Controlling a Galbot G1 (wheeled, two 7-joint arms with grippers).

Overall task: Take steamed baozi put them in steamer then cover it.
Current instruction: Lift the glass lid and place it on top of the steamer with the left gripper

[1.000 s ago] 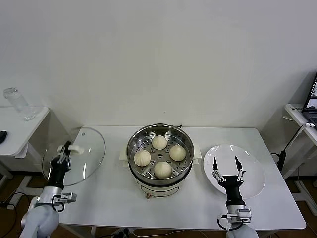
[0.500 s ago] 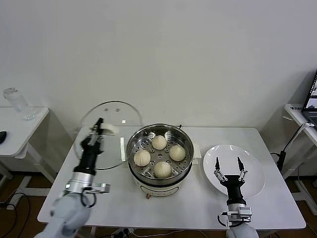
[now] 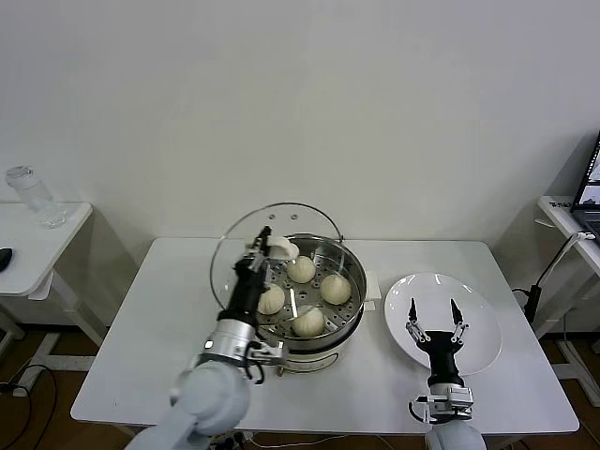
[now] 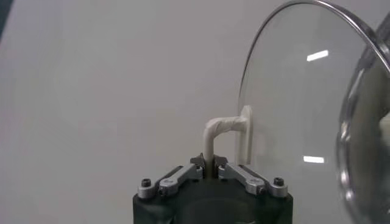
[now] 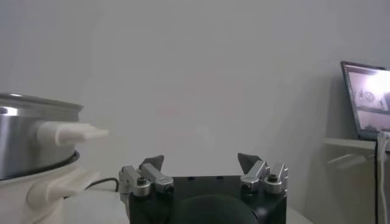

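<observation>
Several cream-white steamed baozi (image 3: pixel 336 288) lie in the shiny round steamer (image 3: pixel 349 317) on its white base at the table's middle. My left gripper (image 3: pixel 259 246) is shut on the cream handle (image 4: pixel 220 129) of the clear glass cover (image 3: pixel 234 253), which hangs roughly level over the steamer's left rim. In the left wrist view the cover (image 4: pixel 292 109) shows beside the pot's steel rim (image 4: pixel 350 152). My right gripper (image 3: pixel 432 315) is open and holds nothing, standing over the white plate (image 3: pixel 478 349) to the steamer's right; its own view shows the steamer (image 5: pixel 27 137) off to one side.
A side table (image 3: pixel 28 244) with a clear glass (image 3: pixel 36 195) stands at the far left. A laptop stand (image 3: pixel 581 211) and cables are at the far right. A white wall lies behind the table.
My left arm has carried the cover from beyond the table's left edge rightward to the steamer's left rim. The right gripper has stayed over the plate.
</observation>
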